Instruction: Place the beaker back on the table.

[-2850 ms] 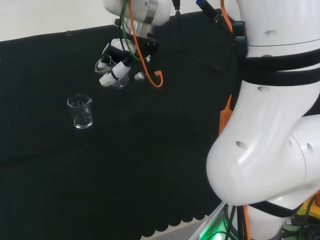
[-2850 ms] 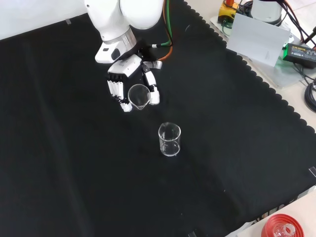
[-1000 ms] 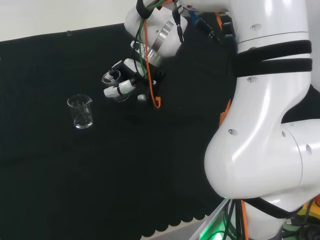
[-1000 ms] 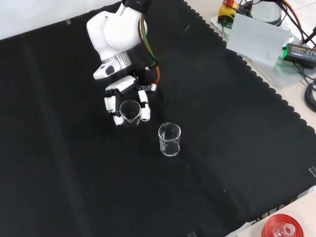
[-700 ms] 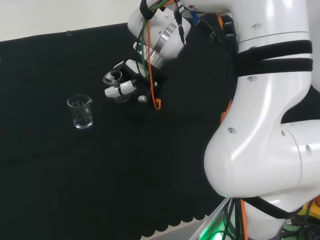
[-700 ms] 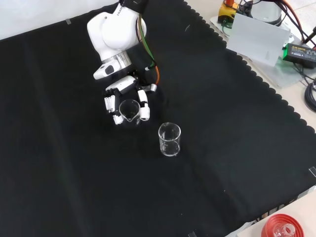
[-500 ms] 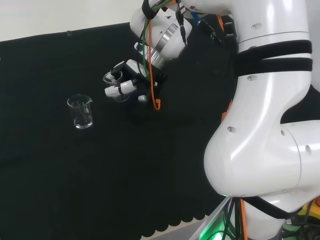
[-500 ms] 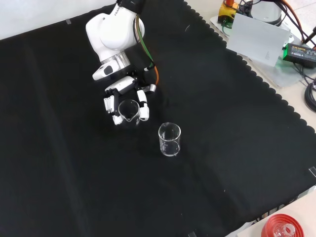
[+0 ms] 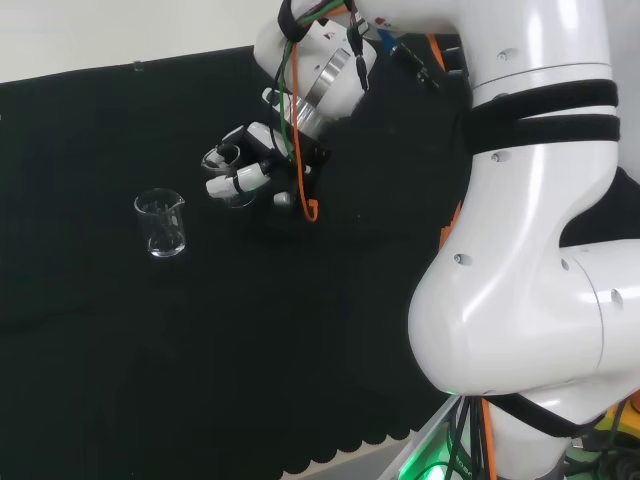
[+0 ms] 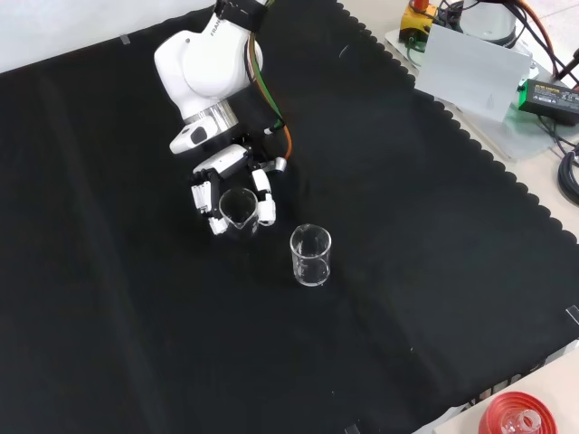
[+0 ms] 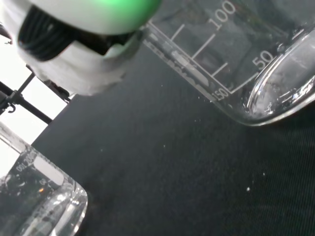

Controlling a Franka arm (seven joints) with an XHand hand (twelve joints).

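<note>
Black cloth (image 10: 407,208) bears one empty beaker (image 10: 310,256); hand (image 10: 226,185) fingers curl round another beaker (image 10: 237,211).

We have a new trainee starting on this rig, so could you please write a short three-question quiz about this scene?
1. True or false: the robot hand has its fingers curled round a clear glass beaker.
2. Multiple choice: in the front view, where does the second beaker stand relative to the held one? A) upper left B) lower right C) directly above
3. Fill in: the bench is covered with a ____ cloth.

Key: 1 true; 2 B; 3 black.
</note>
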